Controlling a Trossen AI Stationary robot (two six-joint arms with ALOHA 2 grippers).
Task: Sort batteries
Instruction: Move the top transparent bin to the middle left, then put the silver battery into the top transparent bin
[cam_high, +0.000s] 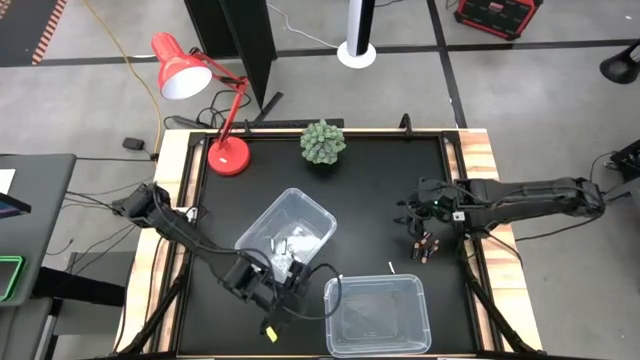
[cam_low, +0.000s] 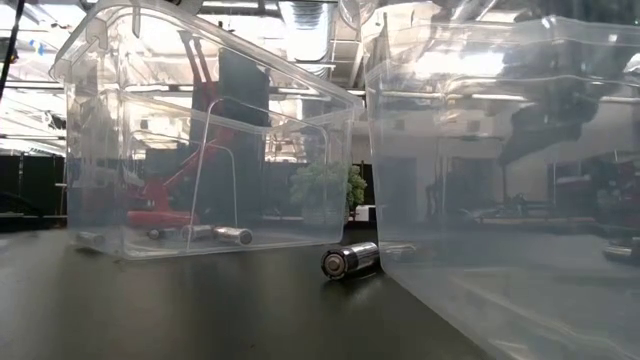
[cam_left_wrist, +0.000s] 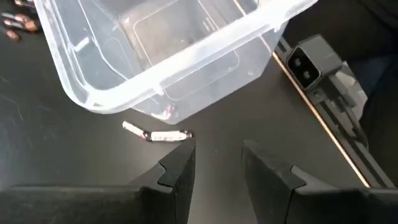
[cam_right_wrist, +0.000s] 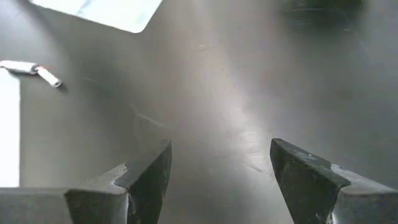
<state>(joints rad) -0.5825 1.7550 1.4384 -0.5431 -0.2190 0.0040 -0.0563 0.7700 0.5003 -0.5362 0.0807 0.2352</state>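
Currently left pincer (cam_left_wrist: 217, 165) apart, empty; battery (cam_left_wrist: 163, 135) lies just ahead of its fingertips. Rigid, smooth, likely rolls: grip mid-barrel, crosswise. Right pincer (cam_right_wrist: 217, 171) apart, empty.

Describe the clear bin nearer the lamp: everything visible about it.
The clear bin nearer the lamp is a transparent plastic tub, rectangular with rounded corners and a thick rolled rim. It stands upright and lidless on the black table, turned at an angle to the table's edges. Several whitish-silver batteries lie on its floor. The left gripper sits just beside its near corner.
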